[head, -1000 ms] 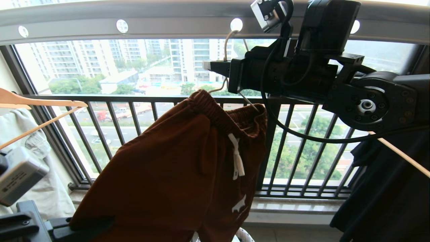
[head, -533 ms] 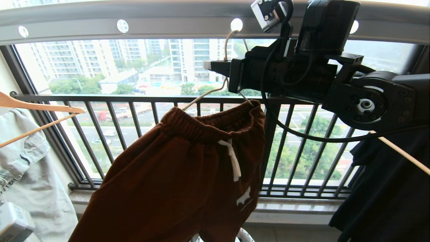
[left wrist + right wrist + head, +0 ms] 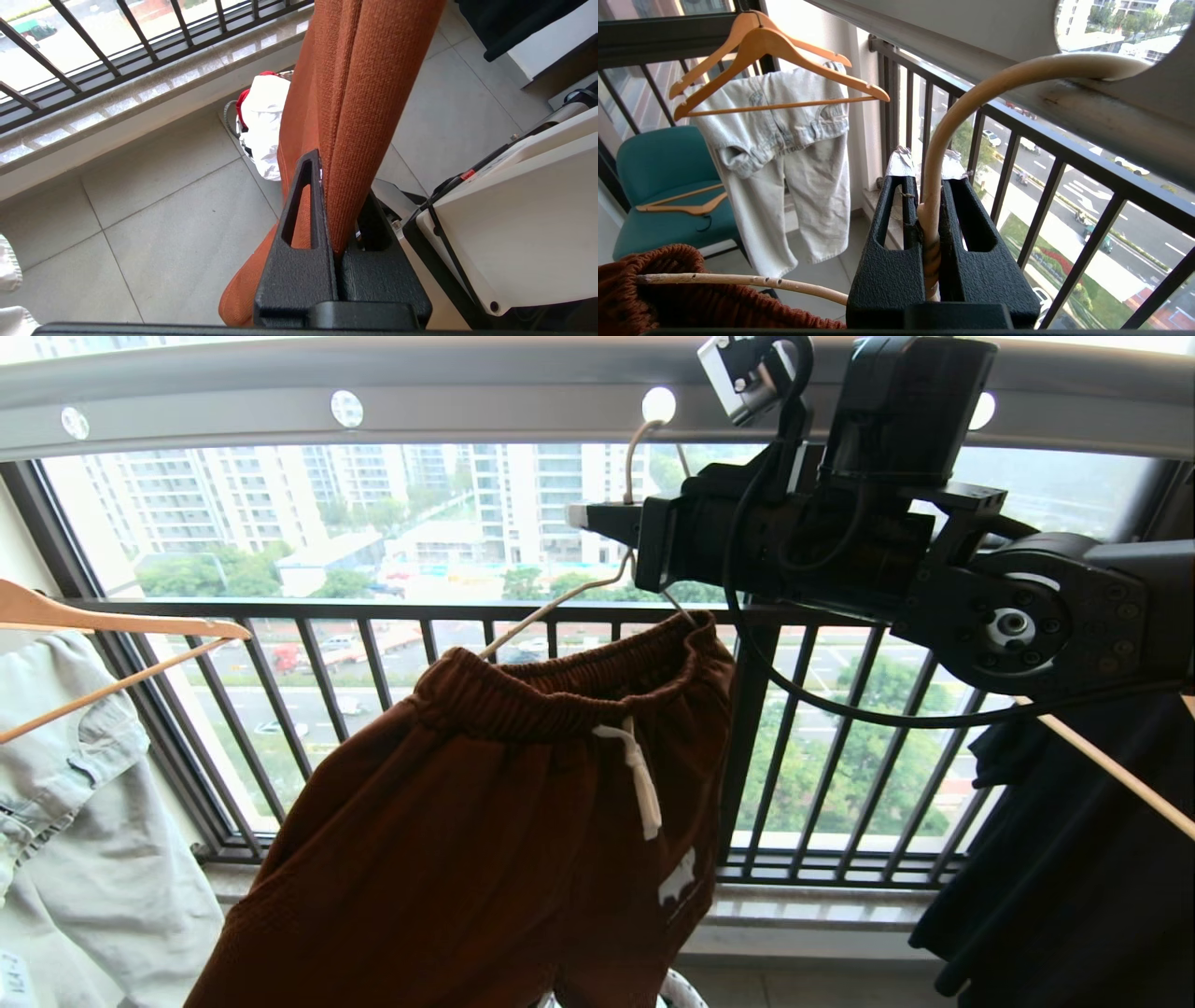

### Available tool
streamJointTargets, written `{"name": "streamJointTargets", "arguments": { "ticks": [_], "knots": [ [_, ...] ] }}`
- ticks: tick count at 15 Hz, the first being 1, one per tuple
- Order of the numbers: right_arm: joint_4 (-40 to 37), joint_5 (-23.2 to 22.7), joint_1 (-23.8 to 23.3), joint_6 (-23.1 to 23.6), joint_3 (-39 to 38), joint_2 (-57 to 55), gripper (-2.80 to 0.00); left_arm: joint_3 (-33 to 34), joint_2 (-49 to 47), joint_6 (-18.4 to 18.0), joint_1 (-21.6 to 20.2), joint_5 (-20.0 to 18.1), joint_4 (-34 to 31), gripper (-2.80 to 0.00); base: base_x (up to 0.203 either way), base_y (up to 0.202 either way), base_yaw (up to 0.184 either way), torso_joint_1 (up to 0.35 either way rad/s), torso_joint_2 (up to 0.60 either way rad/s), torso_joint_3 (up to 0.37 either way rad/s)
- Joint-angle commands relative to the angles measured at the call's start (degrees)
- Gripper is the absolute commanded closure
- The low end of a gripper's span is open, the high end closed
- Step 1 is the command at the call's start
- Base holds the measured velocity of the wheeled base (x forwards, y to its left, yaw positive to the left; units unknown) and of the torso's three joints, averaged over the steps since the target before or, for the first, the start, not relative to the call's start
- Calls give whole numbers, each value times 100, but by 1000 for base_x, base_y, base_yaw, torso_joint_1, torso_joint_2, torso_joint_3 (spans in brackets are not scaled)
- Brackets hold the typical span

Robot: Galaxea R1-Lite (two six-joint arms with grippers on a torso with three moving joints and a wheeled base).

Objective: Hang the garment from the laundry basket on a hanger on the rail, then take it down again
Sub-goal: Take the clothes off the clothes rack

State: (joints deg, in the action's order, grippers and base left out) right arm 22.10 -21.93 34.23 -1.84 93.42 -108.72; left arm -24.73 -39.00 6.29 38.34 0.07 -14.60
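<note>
The rust-brown garment (image 3: 485,821) hangs by the right part of its waistband from the cream hanger (image 3: 551,607). The hanger's left arm shows bare above the sagging waistband. Its hook (image 3: 994,88) passes through a hole in the grey rail (image 3: 467,411). My right gripper (image 3: 927,168), up under the rail (image 3: 1111,116), is shut on the hanger's neck. My left gripper (image 3: 338,177) is low, out of the head view, shut on a fold of the garment (image 3: 364,93). Beyond the fold, the laundry basket (image 3: 227,116) stands on the floor with white and red cloth in it.
A pale denim garment (image 3: 75,821) hangs on wooden hangers (image 3: 770,46) at the left; a black garment (image 3: 1074,859) hangs at the right. The black balcony railing (image 3: 373,663) runs behind. A teal chair (image 3: 658,172) bears another wooden hanger. My white base (image 3: 514,224) is beside the left gripper.
The left side of the waistband has slid down the hanger's left arm, baring it. My left arm has sunk out of the head view. The right gripper has kept still.
</note>
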Motion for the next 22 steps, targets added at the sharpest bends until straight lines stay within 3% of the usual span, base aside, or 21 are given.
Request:
{"name": "streamJointTargets", "arguments": {
  "ticks": [1, 2, 3, 13, 14, 22],
  "knots": [
    [13, -16, 5, 0, 1, -1, 0, -67, 11, 4, -2, 10, 10, 0, 0, 0, 0, 0, 0, 0],
    [13, -13, 5, 0, 0, -1, 0, -77, 14, 13, -2, 12, 12, 0, 0, 0, 0, 0, 0, 0],
    [13, -13, 5, 0, 1, -1, 0, -123, 15, 13, -2, 19, 19, -280, 0, 0, 0, 0, 0, 0],
    [5, -22, 5, 8, 1, -27, 0, -963, 278, 151, -2, 0, 25, -280, 0, 0, 0, 0, 0, 0],
    [5, -22, 5, 1, 1, -44, 0, -1063, 293, 165, -2, -4, 22, 0, 0, 0, 0, 0, 0, 0],
    [4, -22, 5, 8, -49, -71, 0, -1113, 364, 494, 0, -21, 10, 0, 0, 0, 0, 0, 0, 0]
  ]
}}
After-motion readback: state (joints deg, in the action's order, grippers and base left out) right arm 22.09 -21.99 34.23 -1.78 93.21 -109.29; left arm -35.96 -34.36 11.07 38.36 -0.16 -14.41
